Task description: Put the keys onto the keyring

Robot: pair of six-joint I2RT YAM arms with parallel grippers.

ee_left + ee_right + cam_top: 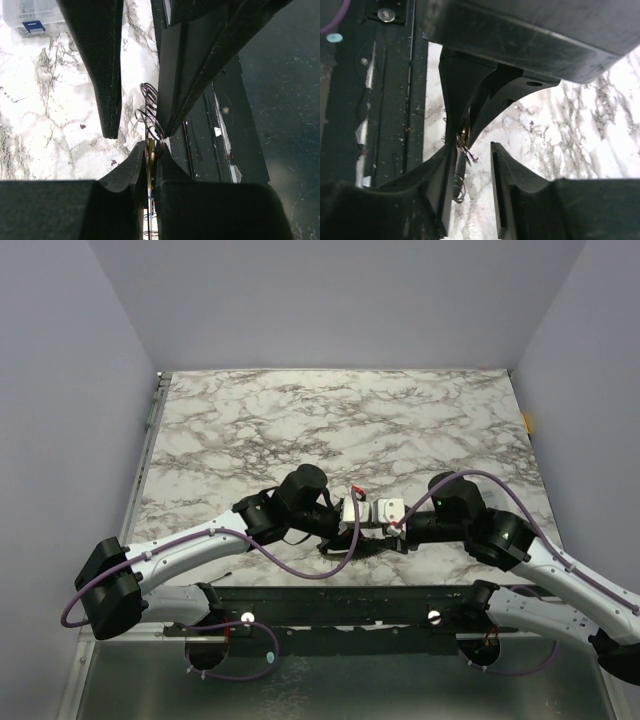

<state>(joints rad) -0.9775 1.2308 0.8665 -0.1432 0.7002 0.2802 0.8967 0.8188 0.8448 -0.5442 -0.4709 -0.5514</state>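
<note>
1. Left gripper [152, 148] fills the bottom of its own wrist view. Its two dark fingers are pressed together, and a sliver of yellow-orange shows in the slit between the tips.
2. That sliver is the key [149, 151]. Only its edge shows, and its metal end is hidden by the fingers.
3. Thin grey loops of the keyring [149, 112] rise just above the pinch, close against one finger of the other arm. More wire shows low in the slit. I cannot tell whether the ring is clamped along with the key or only passes through.
4. From the right wrist view, the right gripper [472, 149] has its jaws spread with a clear gap between them. A short piece of dark wire pokes into that gap near the left-hand finger, and more wire loops show lower down beside that finger.
5. The left fingers come down from the top of that view, converging on a small yellowish glint.
6. In the top view the two grippers meet nose to nose near the front edge of the marble table [350, 420], just beyond the black rail [340, 600]. Key and ring are too small and too covered to make out there.
7. A clear plastic box [30, 15] sits in the far corner of the left wrist view, cut off by the frame. It carries a blue label, and its contents are unreadable.
</note>
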